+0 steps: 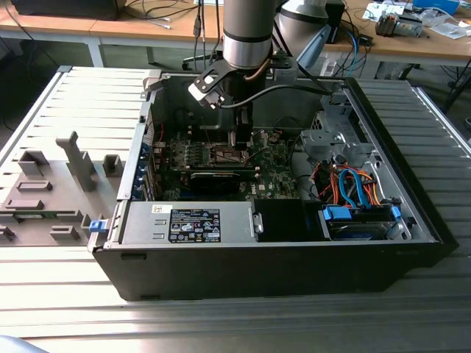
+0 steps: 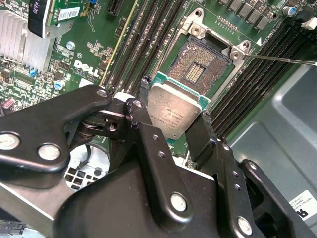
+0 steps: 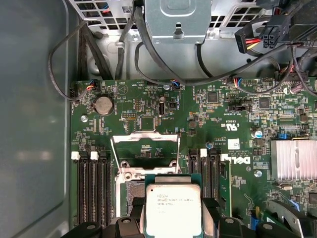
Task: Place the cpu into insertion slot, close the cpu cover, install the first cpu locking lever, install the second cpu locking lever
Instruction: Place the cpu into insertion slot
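**CPU held over the open socket: placement step in hand**

Computer case (image 1: 257,265) lies on its side, open. The arm (image 1: 246,29) reaches down into it over the green motherboard (image 1: 283,173).

Gripper (image 2: 174,111): the black fingers (image 2: 143,96) are closed on opposite edges of the cpu (image 2: 176,110) and carry it, metal top facing both wrist cameras. The opening is no wider than the chip itself.

The cpu cover (image 3: 143,137) stands swung up, board visible through its window. The insertion slot (image 2: 200,67) is bare, its dark contact field exposed inside the silvery rim. A thin locking lever (image 2: 282,60) sticks out to one side, unlatched.

Position of the cpu: near the slot, overlapping one edge of it in both wrist views but not seated. I cannot tell how high it sits above the slot.

Judgement on doing this step well:
- Square the chip's edges to the rim before lowering.
- Keep it level and lower it straight, without sliding it across the contacts.
- Stay clear of the raised cover and the lever.
- Let go only once it sits flat inside the rim.
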Controlling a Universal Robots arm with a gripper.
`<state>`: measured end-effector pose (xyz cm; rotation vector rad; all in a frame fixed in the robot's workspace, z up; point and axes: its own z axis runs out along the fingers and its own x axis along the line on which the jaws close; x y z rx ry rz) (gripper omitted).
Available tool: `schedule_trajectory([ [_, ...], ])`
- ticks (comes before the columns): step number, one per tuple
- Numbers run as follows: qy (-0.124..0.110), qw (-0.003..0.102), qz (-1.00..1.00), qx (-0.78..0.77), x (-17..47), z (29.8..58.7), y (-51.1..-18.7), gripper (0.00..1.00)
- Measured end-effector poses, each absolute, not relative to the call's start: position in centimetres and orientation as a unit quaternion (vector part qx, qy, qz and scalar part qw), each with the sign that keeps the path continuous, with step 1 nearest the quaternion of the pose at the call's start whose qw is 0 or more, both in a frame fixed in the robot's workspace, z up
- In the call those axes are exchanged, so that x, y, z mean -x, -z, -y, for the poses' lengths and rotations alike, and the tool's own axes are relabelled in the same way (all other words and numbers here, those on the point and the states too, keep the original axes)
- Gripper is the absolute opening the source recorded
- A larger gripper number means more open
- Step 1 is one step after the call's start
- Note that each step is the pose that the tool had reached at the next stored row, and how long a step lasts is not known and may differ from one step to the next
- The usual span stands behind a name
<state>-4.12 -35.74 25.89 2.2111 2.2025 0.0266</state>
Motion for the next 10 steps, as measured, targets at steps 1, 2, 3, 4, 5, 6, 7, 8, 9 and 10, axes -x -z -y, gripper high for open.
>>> schedule_trajectory([
  [1,-0.009,0.010,-0.706,-0.708,4.12,35.74,-25.87,0.54],
  [2,-0.009,0.010,-0.706,-0.708,4.11,35.74,-25.85,0.54],
  [3,-0.009,0.010,-0.706,-0.708,4.11,35.74,-25.83,0.54],
  [4,-0.009,0.010,-0.706,-0.708,4.12,35.74,-25.82,0.54],
  [5,-0.009,0.010,-0.706,-0.708,4.11,35.73,-25.77,0.54],
  [6,-0.009,0.010,-0.706,-0.708,4.12,35.74,-25.74,0.54],
  [7,-0.009,0.010,-0.706,-0.708,4.12,35.73,-25.71,0.54],
  [8,-0.009,0.010,-0.706,-0.708,4.12,35.73,-25.68,0.54],
  [9,-0.009,0.010,-0.706,-0.708,4.12,35.74,-25.64,0.54],
  [10,-0.009,0.010,-0.706,-0.708,4.11,35.74,-25.58,0.54],
])
